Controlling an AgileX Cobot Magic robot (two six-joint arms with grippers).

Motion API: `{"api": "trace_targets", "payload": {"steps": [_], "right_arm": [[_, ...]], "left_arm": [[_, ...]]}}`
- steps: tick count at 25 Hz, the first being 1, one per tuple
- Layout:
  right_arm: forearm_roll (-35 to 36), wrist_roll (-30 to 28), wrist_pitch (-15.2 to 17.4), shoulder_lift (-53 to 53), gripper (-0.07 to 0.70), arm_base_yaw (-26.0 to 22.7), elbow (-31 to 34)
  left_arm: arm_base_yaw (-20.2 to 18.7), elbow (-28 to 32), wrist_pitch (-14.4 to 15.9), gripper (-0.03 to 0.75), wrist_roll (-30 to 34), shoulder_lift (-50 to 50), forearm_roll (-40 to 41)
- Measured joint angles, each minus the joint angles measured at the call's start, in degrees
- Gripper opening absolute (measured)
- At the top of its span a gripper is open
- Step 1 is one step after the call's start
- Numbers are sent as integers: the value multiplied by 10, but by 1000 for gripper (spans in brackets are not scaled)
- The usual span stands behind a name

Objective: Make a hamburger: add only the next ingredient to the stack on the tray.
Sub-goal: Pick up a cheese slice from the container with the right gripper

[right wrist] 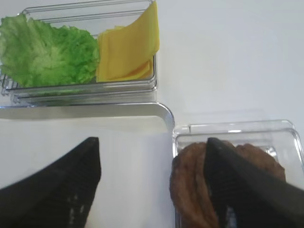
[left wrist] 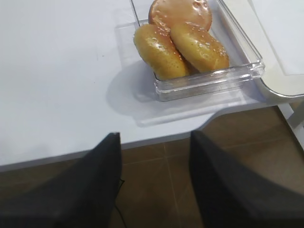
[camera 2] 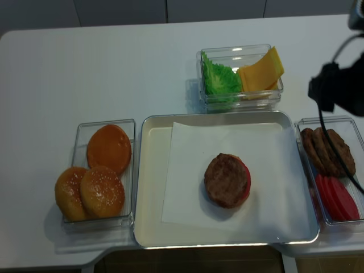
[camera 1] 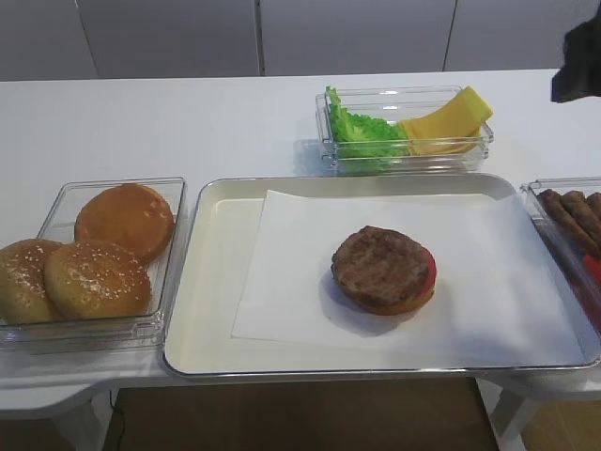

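Cheese is what the stack (camera 1: 383, 270) lacks. In the first high view the stack sits on the paper lining of the tray (camera 1: 211, 282), near the tray's middle: grilled patty on top, a red tomato slice showing at its right edge, a tan bun underneath. No yellow lies on it. The cheese slices (camera 1: 446, 124) rest in the clear container (camera 1: 329, 141) just behind the tray's far rim, beside the lettuce (camera 1: 355, 130). Loose buns (camera 1: 94, 254) sit in their own box left of the tray.

The right wrist view looks down past the right gripper (right wrist: 152, 185), its two dark fingers spread wide and holding nothing. The tray's far right corner (right wrist: 164, 109) lies between them, the cheese (right wrist: 126, 52) beyond that corner, and a box of spare patties (right wrist: 190, 185) is right of it.

The left wrist view shows the left gripper (left wrist: 154, 185) with fingers apart and empty, out over the table edge, well off the tray's left side, near the bun box (left wrist: 209, 80).

The second high view puts the right arm (camera 2: 338, 88) above the table off the tray's far right corner, near the cheese container (camera 2: 239, 102).

Judging from this, bun, tomato and patty are done; picking a slice and laying it on the patty is all still to do.
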Motion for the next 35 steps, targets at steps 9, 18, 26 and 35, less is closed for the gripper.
{"api": "trace_targets", "payload": {"steps": [9,18,26,35], "right_arm": [[7,-29,38,208,510,0,-187],[47,-57,91,361,510,-16,-326],[194,-160,114,410,472,-91,-357],[266,-217,116,439,361,-94,-358]], "left_arm": [[0,0,0,351,0,0,0],[0,0,0,351,0,0,0],[0,0,0,351,0,0,0],[0,0,0,351,0,0,0]]}}
